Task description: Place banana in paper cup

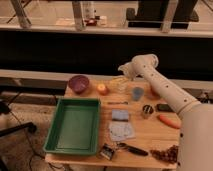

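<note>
My gripper (123, 70) is at the back of the wooden table (145, 135), at the end of the white arm that reaches in from the right. Just below it is a pale yellow shape, apparently the banana (118, 80), above a pale cup (120, 87) that looks like the paper cup. The banana is not held; it is resting in or at the cup. A blue cup (137, 93) stands just right of them.
A purple bowl (79, 83) and an orange fruit (102, 89) sit at the back left. A green tray (75, 125) fills the left side. A can (146, 111), a carrot (168, 121), a blue sponge (120, 115) and small tools (131, 148) lie to the right and front.
</note>
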Robot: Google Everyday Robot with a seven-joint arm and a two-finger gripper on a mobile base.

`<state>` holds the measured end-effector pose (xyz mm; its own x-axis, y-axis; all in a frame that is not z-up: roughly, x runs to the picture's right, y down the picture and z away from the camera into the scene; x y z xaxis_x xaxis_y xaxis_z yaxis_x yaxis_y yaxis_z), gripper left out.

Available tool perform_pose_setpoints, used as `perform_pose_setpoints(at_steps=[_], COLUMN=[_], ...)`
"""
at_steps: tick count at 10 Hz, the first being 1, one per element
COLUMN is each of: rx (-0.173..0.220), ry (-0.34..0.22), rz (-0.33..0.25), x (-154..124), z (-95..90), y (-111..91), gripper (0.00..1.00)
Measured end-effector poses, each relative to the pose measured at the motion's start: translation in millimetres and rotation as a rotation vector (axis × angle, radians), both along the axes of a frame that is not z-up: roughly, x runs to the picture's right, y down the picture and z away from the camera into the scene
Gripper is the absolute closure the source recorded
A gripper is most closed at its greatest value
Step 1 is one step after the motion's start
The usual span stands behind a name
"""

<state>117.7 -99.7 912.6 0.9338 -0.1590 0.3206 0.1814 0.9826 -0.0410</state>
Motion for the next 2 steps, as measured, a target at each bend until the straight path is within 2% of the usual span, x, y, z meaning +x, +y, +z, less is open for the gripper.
perform_pose_setpoints(at_steps=[2], rx=[0.001], ry=[0.023], rz=[0.016], x=[-1.0], z=[1.3], y=[-0.7], gripper=[0.20])
